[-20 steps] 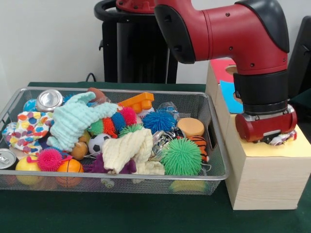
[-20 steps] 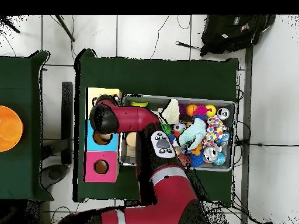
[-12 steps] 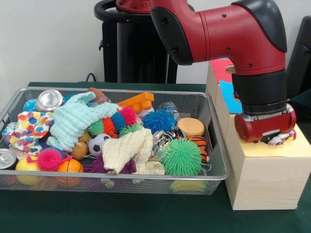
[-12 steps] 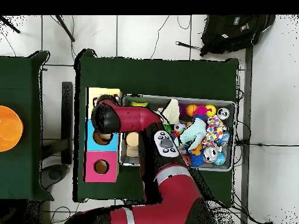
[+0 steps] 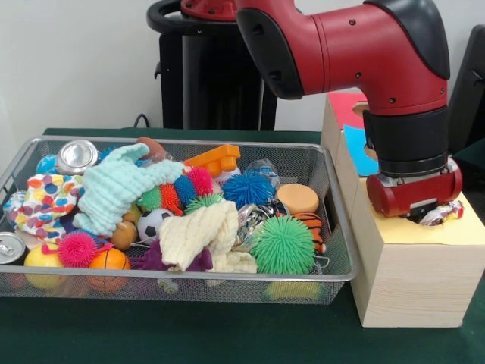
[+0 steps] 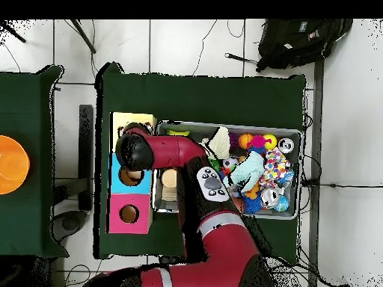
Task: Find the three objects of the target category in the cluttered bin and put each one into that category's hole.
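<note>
My gripper hangs low over the yellow panel at the near end of the wooden box, mostly hidden under the red wrist. A crinkled silver and pink wrapper pokes out beside it just above the panel, and the gripper looks shut on it. Seen from overhead, the wrist covers the gripper and the yellow hole. The wire bin beside the box is packed with spiky balls, cloths, cans and small toy balls.
The box also has a blue panel and a pink panel, each with a round hole. A green spiky ball, a cream cloth and a mint cloth lie in the bin. An orange disc rests on a side table.
The wrist has barely moved over the yellow panel, and neither has the wrapper. The bin's contents have not moved.
</note>
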`<state>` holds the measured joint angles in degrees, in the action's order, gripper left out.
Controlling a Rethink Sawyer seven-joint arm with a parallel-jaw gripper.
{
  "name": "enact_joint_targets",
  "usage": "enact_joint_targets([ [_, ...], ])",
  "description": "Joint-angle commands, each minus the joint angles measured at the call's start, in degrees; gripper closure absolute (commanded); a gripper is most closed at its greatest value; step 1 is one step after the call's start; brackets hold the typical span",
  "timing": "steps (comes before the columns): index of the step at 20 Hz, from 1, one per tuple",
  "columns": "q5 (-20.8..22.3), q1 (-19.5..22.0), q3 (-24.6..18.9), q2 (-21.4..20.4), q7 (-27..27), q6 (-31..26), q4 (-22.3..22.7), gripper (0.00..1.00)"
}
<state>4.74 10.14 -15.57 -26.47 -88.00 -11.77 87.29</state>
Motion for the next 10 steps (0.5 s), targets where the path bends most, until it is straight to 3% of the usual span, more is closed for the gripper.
enact_joint_targets([
  [1,-0.5,2.8,-0.2,-2.0,-5.2,-8.5,1.4,0.00],
  [10,-1.2,2.6,0.3,-7.8,-6.0,-13.4,3.2,0.00],
])
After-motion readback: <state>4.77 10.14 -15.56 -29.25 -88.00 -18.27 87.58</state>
